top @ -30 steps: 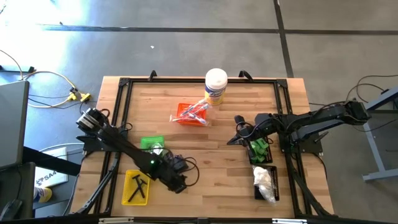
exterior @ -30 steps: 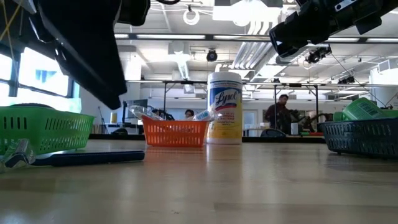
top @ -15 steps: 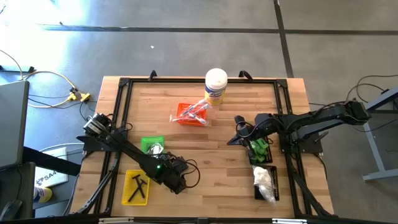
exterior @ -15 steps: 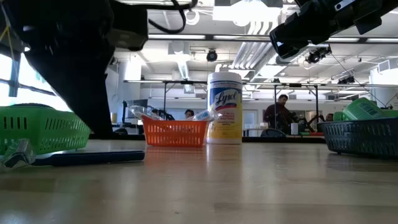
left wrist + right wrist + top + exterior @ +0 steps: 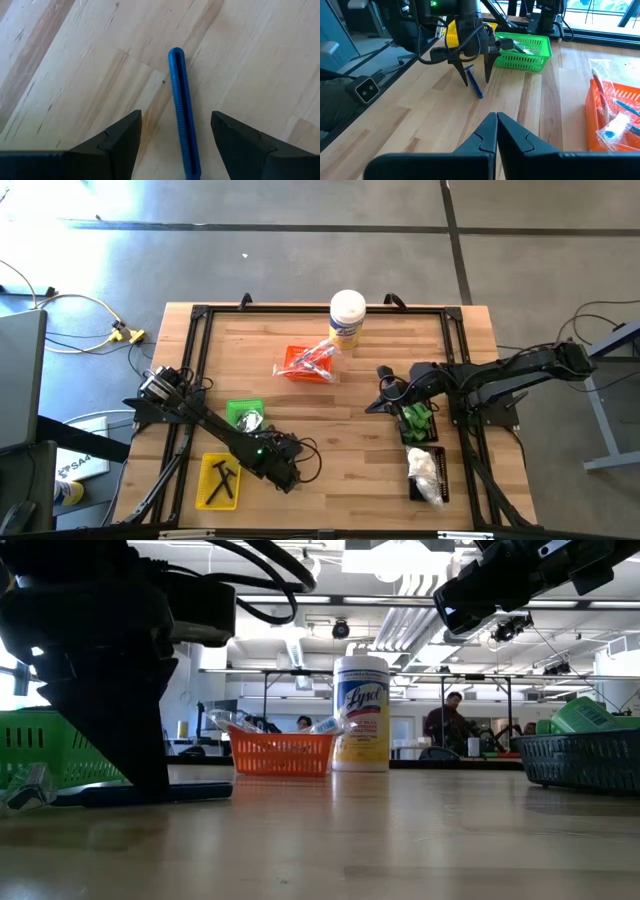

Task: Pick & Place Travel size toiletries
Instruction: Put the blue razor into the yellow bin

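**Blue stick not yet gripped**

Left gripper straddles thin blue plastic stick lying flat on wooden table, fingers wide. Right gripper pinched together, empty, hovering by black mesh tray. Trays part-filled, this piece remains. Stick's near end cut off; contact with fingers unclear.

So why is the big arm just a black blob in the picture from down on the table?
In the low view bright ceiling lights and windows sit behind the left arm, so it shows as a dark silhouette. In the left wrist view the light is even, and the blue stick between the open left gripper shows clearly.
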Controlling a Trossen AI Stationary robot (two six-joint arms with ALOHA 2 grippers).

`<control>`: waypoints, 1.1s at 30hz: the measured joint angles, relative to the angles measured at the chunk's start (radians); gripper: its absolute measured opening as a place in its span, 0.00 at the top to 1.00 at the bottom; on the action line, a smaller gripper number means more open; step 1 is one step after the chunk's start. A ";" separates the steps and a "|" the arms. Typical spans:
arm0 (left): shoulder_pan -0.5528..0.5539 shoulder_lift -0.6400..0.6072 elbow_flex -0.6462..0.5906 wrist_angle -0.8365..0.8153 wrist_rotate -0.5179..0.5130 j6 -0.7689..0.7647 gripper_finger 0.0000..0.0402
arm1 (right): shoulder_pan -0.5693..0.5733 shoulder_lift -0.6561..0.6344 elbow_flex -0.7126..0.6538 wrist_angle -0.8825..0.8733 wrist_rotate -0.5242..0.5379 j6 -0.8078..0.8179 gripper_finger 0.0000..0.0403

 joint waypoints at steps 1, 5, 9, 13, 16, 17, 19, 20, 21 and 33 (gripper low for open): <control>0.000 0.000 0.000 0.000 0.000 -0.001 0.42 | 0.000 0.000 0.000 0.000 0.000 0.000 0.99; 0.000 0.000 0.000 -0.004 0.000 -0.003 0.42 | 0.000 0.000 0.000 0.000 0.000 0.000 0.99; 0.000 0.011 0.000 -0.004 -0.002 -0.004 0.42 | 0.000 0.000 0.000 -0.002 0.000 0.000 0.99; 0.000 0.018 0.001 0.001 0.009 -0.014 0.42 | 0.000 0.000 0.000 -0.009 0.000 0.000 0.99; 0.000 0.019 0.001 0.001 0.015 -0.019 0.43 | 0.000 0.000 0.000 -0.008 0.000 0.000 0.99; 0.000 0.019 0.001 0.001 0.019 -0.019 0.44 | 0.000 0.000 0.000 -0.008 0.000 0.000 0.99; 0.000 0.019 0.001 0.002 0.023 -0.021 0.48 | 0.000 0.000 0.000 -0.008 0.000 0.000 0.99; 0.000 0.020 0.001 0.004 0.023 -0.021 0.50 | 0.000 0.000 0.000 -0.008 0.000 0.000 0.99; 0.000 0.020 0.001 0.006 0.024 -0.021 0.53 | 0.000 0.000 0.000 -0.008 0.000 0.000 0.99; 0.000 0.021 0.000 0.039 0.039 -0.015 0.78 | 0.000 0.000 0.000 -0.016 0.000 0.000 0.99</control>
